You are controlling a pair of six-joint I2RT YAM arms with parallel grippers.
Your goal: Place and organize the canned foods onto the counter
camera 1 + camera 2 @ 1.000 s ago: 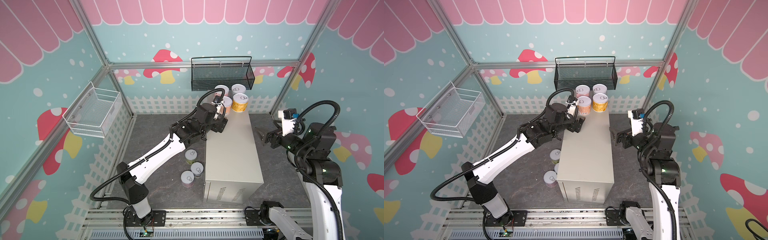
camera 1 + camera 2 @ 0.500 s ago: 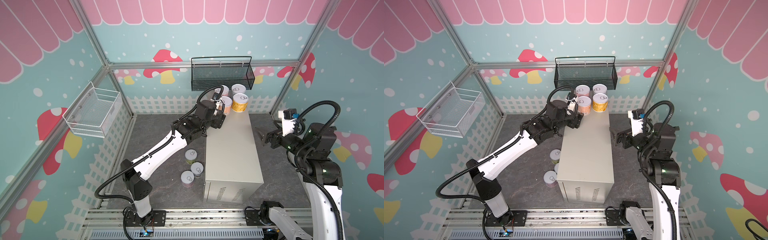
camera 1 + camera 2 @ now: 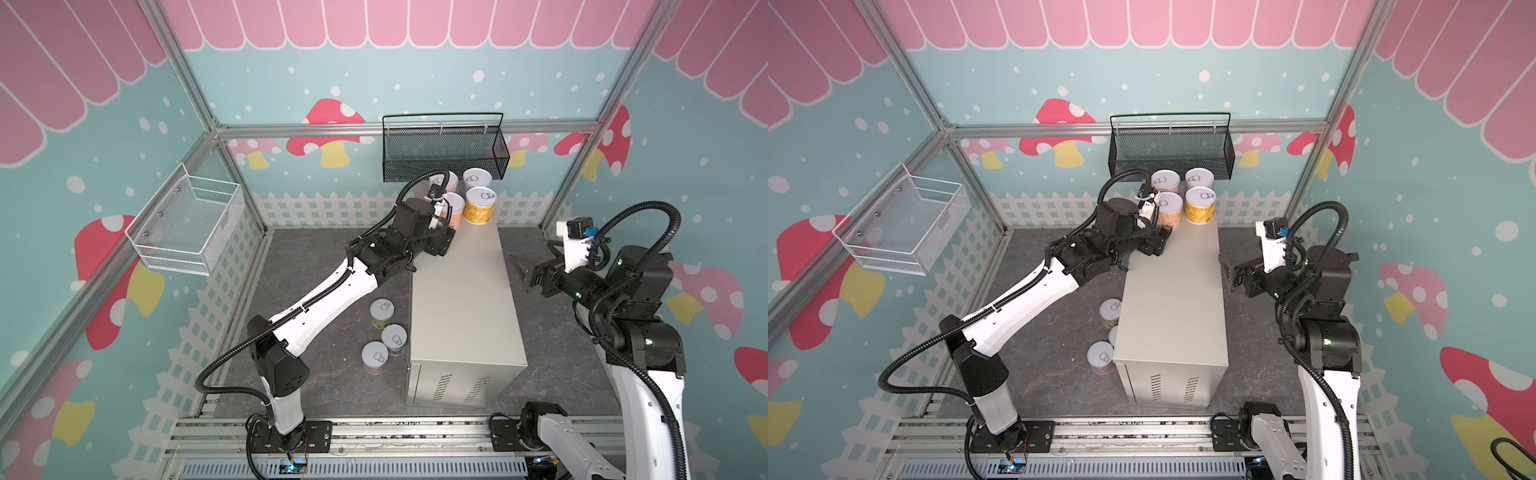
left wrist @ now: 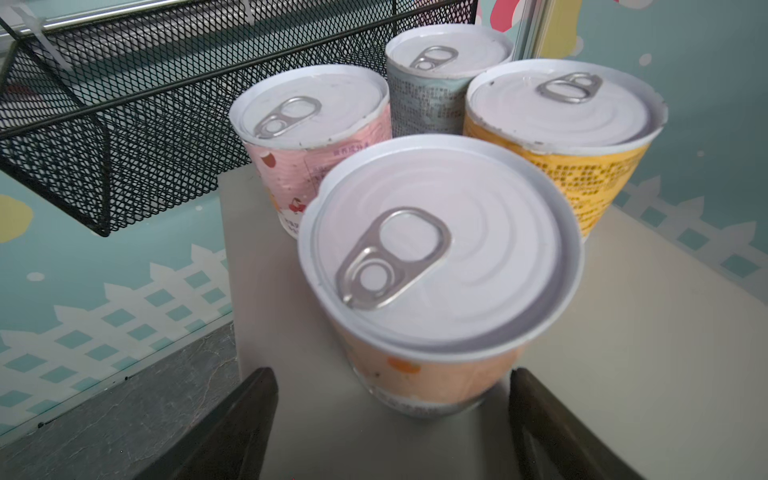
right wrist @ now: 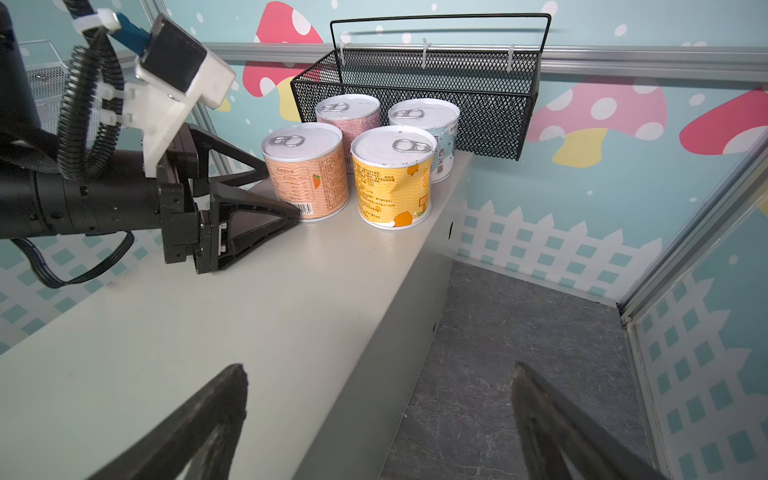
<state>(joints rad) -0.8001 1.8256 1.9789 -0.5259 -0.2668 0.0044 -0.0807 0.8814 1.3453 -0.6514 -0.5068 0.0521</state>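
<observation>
Four canned foods stand in a square at the far end of the counter [image 3: 461,299]: a pink one [image 4: 309,124], a white-blue one [image 4: 436,75], a yellow one [image 3: 480,205] and an orange one [image 4: 440,257]. Three more cans [image 3: 381,312] [image 3: 394,338] [image 3: 375,357] stand on the floor left of the counter. My left gripper [image 4: 390,374] is open on the near side of the orange can, and its fingers [image 5: 266,220] sit either side of the can without gripping it. Beside the counter's right edge, my right gripper [image 5: 378,370] hangs open and empty.
A black mesh basket [image 3: 444,153] hangs on the back wall just above the far cans. A white wire basket [image 3: 187,224] is fixed to the left wall. The dark stone floor [image 3: 552,374] runs round the counter, and the left arm [image 3: 324,303] passes above the floor cans.
The left arm has shifted slightly near the orange can, which stands where it was on the counter. The right arm has not moved.
</observation>
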